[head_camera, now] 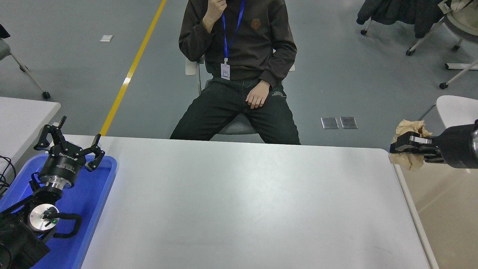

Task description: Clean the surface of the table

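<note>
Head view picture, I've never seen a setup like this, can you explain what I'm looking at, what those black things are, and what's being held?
This one picture comes from a camera high on a robot, looking down over a white table surface. The black things are the robot's two arms, each ending in a gripper. The left gripper sits at the lower left over a blue plastic tray, fingers spread open, holding nothing. The right gripper comes in from the right edge, shut on a crumpled brown paper wad, which it holds in the air just past the table's far right corner, above a beige bin beside the table. Nothing loose is visible on the tabletop. A person sits on a chair at the far side, watching.
</note>
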Controlling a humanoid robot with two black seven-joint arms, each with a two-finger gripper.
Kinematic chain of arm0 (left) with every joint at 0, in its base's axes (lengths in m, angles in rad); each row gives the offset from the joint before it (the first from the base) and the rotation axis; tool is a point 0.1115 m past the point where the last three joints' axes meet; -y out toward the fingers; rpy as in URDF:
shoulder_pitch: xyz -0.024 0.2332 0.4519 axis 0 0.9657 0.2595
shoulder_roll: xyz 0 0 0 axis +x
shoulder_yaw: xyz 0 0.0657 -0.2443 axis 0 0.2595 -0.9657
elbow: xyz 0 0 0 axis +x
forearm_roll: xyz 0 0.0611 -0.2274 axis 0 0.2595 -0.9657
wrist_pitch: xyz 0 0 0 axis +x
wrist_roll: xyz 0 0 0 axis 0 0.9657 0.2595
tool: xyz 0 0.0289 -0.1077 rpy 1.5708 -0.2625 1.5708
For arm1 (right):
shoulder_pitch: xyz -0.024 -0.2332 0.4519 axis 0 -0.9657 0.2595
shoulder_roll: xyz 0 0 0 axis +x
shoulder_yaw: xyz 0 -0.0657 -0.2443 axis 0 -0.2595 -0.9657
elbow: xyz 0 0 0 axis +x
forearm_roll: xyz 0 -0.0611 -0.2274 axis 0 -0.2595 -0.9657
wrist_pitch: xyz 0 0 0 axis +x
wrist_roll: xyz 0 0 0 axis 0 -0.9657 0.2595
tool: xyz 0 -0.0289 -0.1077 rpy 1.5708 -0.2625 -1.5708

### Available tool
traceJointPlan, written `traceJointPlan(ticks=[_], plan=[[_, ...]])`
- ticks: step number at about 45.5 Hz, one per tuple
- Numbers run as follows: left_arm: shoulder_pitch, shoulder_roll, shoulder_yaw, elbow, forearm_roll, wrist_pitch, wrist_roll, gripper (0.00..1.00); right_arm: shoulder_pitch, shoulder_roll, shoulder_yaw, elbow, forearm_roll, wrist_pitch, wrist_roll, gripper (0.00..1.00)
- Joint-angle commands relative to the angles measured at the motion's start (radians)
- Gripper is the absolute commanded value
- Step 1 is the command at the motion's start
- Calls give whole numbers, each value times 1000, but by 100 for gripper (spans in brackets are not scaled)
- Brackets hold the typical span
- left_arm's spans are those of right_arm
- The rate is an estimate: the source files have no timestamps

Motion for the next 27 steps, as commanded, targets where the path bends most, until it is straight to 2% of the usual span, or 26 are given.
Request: traceJointPlan(ticks=[1, 12, 22, 27], plan=[[0, 0, 0, 0, 0, 0, 0, 100, -9, -8, -2, -239, -6, -11, 129, 0], [0, 0, 0, 0, 0, 0, 0, 100, -34, -5, -30, -454, -8, -18, 237, 0], [0, 0, 0, 0, 0, 0, 0, 100, -72, 4, -110, -638, 4, -116, 385, 0], [0, 0, 0, 0, 0, 0, 0, 100, -95, 16, -131, -719, 12, -138, 424, 0]])
